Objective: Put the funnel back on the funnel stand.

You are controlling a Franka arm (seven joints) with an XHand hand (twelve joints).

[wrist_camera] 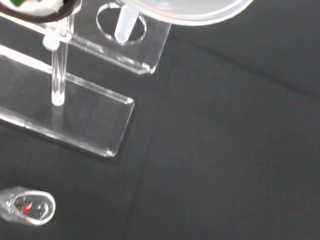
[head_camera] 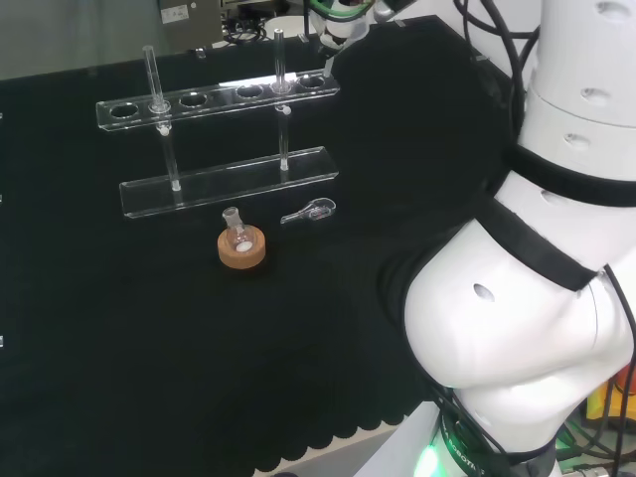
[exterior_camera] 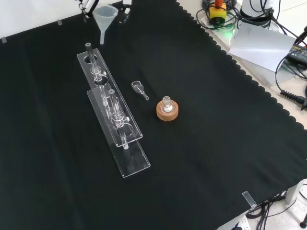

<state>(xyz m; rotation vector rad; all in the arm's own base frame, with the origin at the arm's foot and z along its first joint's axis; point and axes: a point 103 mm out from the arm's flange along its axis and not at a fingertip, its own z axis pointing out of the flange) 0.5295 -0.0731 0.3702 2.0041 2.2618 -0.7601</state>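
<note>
Front view: clear plastic funnel (exterior_camera: pixel 105 18) hangs above the clear acrylic two-tier stand's (exterior_camera: pixel 114 125) far end. Wrist view: spout (wrist_camera: pixel 124 27) over end hole (wrist_camera: pixel 121 23). Hand (head_camera: pixel 336 22) grip: cannot tell. Open black cloth (exterior_camera: pixel 206 158) all round.

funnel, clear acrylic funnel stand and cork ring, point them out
clear plastic funnel (exterior_camera: pixel 105 14): front view, on its cone.
clear acrylic funnel stand (exterior_camera: pixel 135 165): front view, on the bare base plate.
round cork ring (exterior_camera: pixel 167 115): front view, on its side wall.

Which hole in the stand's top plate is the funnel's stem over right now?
The end hole of the stand, at the far end in the front view. The funnel has its stem above that hole; the other holes lie farther along the plate.
</note>
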